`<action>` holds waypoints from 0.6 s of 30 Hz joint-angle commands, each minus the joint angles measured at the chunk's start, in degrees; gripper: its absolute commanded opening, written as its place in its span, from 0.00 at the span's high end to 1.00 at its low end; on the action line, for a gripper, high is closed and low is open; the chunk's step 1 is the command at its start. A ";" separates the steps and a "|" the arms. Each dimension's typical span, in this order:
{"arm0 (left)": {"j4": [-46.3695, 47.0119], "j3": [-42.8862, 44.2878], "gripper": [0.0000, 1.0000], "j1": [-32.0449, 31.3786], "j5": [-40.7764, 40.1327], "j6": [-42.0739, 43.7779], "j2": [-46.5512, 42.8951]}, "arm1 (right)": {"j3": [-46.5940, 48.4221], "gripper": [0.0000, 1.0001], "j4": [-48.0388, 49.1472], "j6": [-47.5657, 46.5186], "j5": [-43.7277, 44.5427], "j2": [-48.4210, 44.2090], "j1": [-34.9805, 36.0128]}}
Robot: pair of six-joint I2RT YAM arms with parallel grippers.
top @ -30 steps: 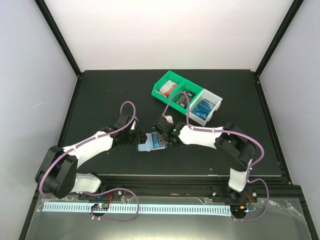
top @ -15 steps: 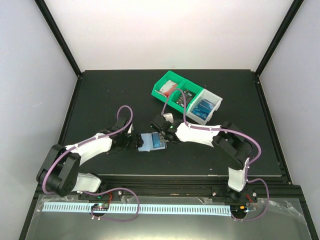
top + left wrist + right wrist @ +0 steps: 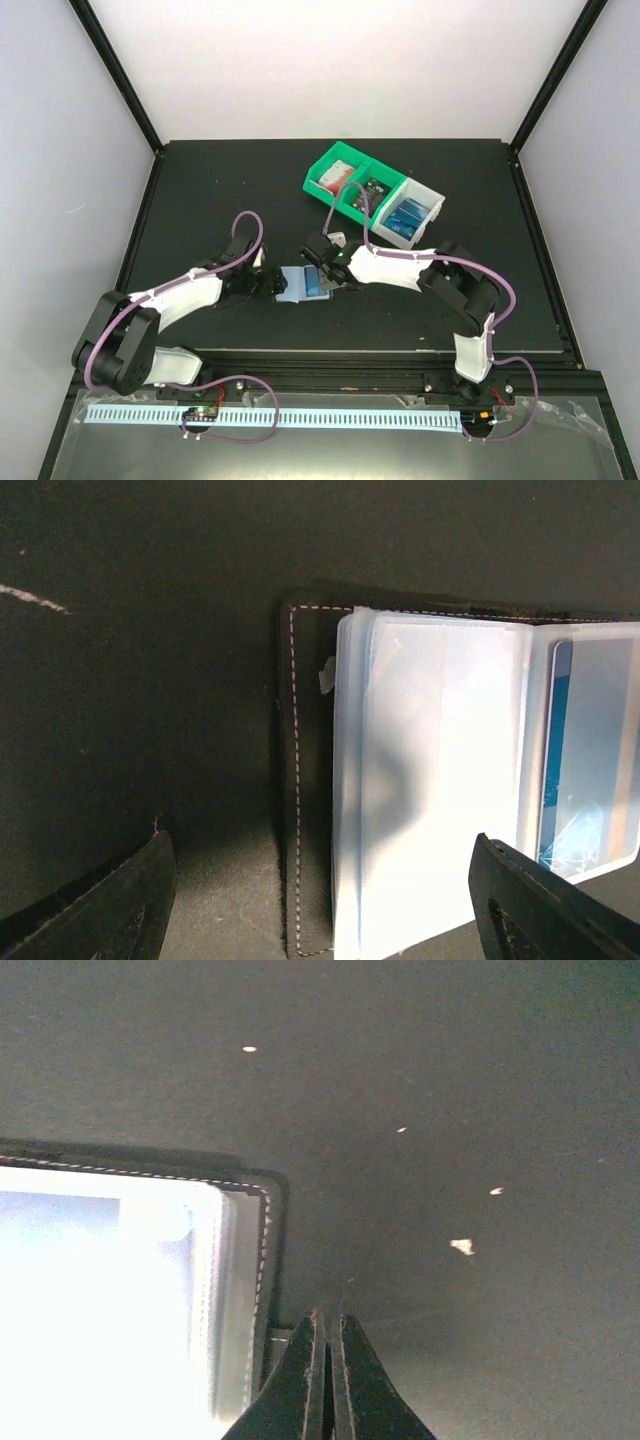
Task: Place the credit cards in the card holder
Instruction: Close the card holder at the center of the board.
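Card holder (image 3: pixel 303 284) lies open mid-table between the grippers, blue card (image 3: pixel 560 770) in a sleeve. Left gripper (image 3: pixel 320 870) spread wide over it; right gripper (image 3: pixel 328 1325) pinched closed at its corner. Best pin cover flat first.

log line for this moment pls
card holder: open, blue card sleeved | left gripper: open over it | right gripper: shut at its edge

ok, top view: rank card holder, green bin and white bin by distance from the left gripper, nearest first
1. card holder: lying open on the table, just to the right of the left gripper.
2. green bin: farther back and to the right.
3. white bin: joined to the green bin's right end, farthest of the three.
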 commanded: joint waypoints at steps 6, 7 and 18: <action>0.02 -2.92 0.18 2.67 -0.30 0.44 -2.79 | 0.06 0.99 5.38 1.70 -14.41 -9.21 -0.28; 0.00 -3.27 0.18 3.02 -0.56 0.44 -4.36 | 0.04 0.99 6.34 1.95 -15.92 -9.76 -0.23; -4.12 -5.22 0.42 5.31 -10.13 -3.58 -9.01 | 3.22 0.99 9.02 3.29 -20.09 -9.73 -0.73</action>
